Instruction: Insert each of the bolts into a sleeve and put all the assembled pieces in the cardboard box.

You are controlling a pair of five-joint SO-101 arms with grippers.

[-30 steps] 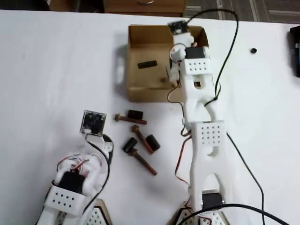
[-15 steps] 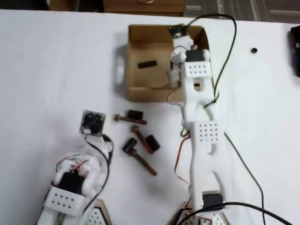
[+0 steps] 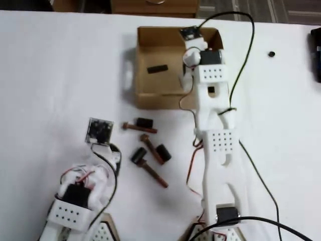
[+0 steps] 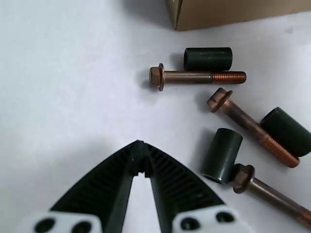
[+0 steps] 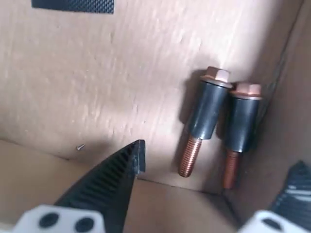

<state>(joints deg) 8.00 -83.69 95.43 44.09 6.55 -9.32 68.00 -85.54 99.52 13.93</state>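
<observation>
My left gripper (image 4: 141, 156) is hanging low over the table (image 4: 58, 73) with its jaws together, and the loose parts are all lying ahead of it and off toward my right arm's side. The nearest sleeve (image 4: 222, 155) is sitting right against the head of the nearest bolt (image 4: 272, 194). That bolt's long axis is running slantwise away from the sleeve, back toward my bases, so I am judging the two are not lined up for a straight push. The far bolt (image 4: 194, 76) is lying crosswise, close to the box (image 4: 233, 12). My right gripper (image 5: 217, 162) is hovering inside the box with its jaws wide apart, over two finished pieces (image 5: 209, 116) lying side by side in a corner. So my left arm is the nearer one for the next pick.
</observation>
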